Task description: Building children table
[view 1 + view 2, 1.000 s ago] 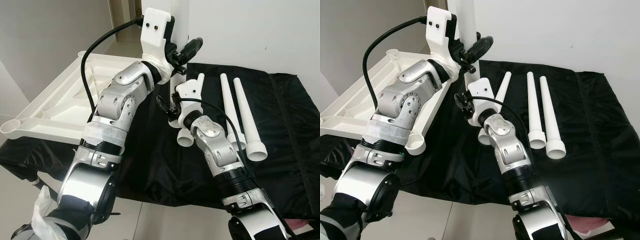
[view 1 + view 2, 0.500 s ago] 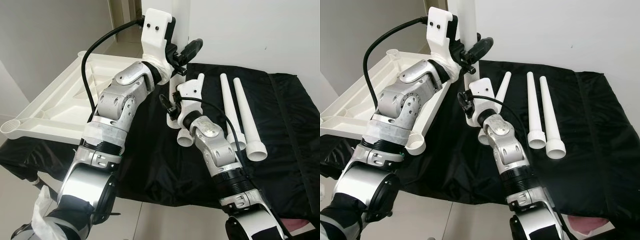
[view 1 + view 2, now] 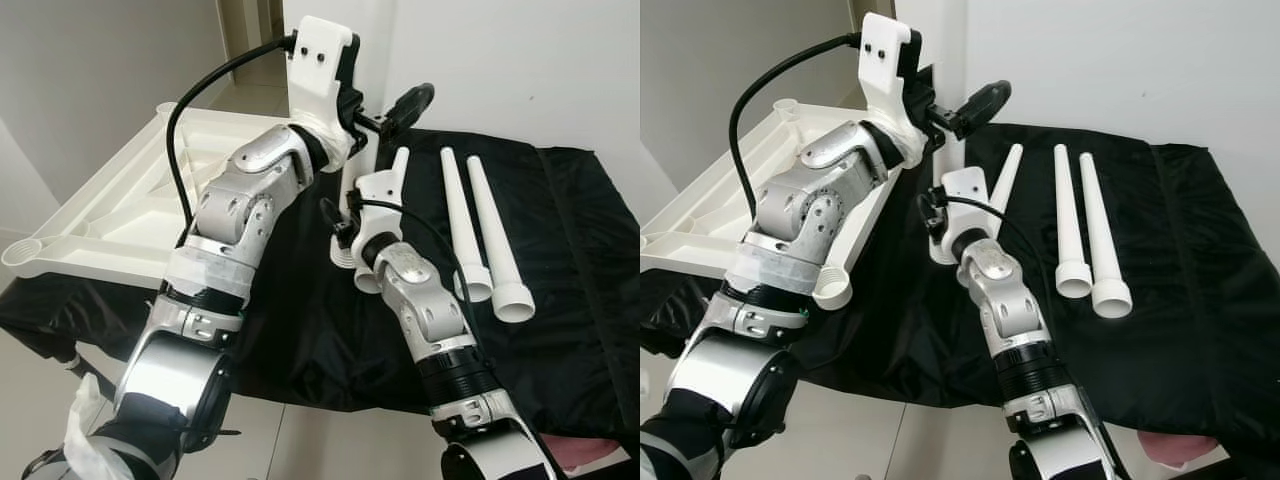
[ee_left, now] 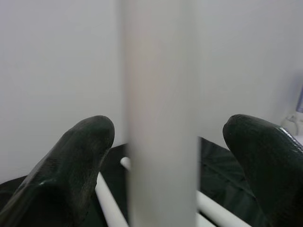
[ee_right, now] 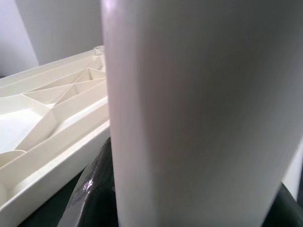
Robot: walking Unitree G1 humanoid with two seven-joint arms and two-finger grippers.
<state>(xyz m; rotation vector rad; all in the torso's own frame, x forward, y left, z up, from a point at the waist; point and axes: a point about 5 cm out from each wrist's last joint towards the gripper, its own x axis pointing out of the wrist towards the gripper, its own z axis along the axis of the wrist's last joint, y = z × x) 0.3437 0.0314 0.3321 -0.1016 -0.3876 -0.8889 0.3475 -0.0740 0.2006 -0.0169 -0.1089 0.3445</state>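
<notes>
White plastic tabletop (image 3: 110, 215), ribbed underside up, lies well out beyond the left end effector (image 4: 163, 137) on its outer side, over the edge of a worktop draped in black cloth (image 3: 1180, 250). 1 table leg (image 4: 161, 113) stands upright between both end effectors: the left one has its 2 black fingers (image 4: 71, 165) spread around the upper shaft with gaps either side, gripping nothing, while the right end effector (image 5: 189, 189) sits low against the leg near its flared foot; whether it is clamped I cannot tell. To do this well, I judge the leg should be kept vertical and held firmly low down before being carried to a corner socket (image 3: 25, 252). 3 spare legs (image 3: 1080, 215) lie just beyond the right end effector. Pale walls enclose the corner.
</notes>
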